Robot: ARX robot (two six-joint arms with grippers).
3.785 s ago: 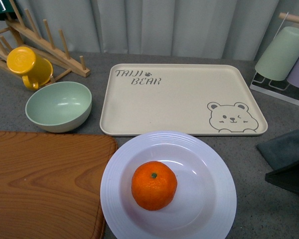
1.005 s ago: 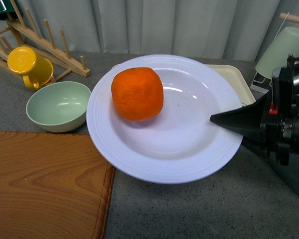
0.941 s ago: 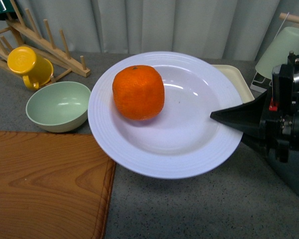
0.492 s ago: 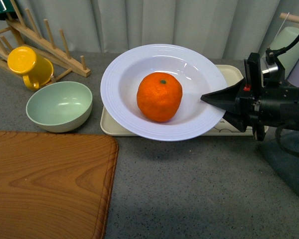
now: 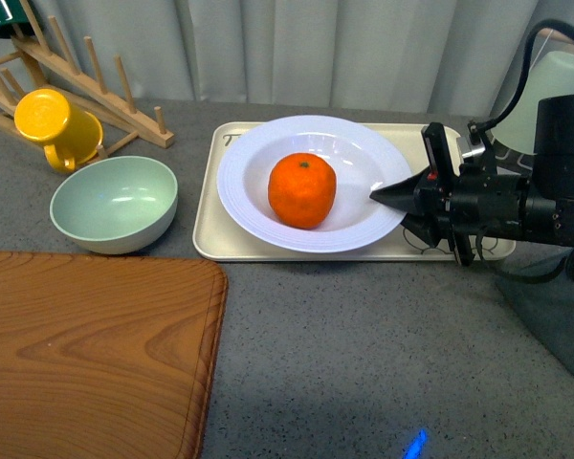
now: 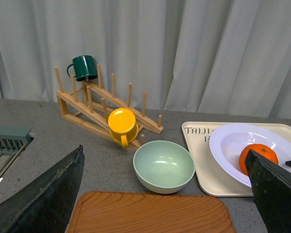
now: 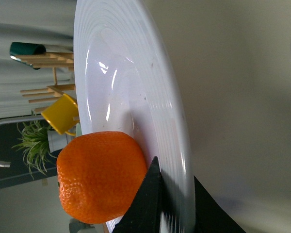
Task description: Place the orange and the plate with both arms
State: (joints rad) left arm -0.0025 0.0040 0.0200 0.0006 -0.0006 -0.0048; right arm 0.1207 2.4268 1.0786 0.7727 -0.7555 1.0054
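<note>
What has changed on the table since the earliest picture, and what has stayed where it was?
The right gripper took hold of the plate at its right rim and lifted it, with the orange inside, off the table in front of the beige tray. It carried it away from the robot onto that tray and is still clamped on the rim. The green bowl, yellow mug and wooden board stayed put.

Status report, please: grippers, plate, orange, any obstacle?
Right gripper shut on plate rim. Left gripper open, empty. Orange in plate, over tray. Nothing in the way.
</note>
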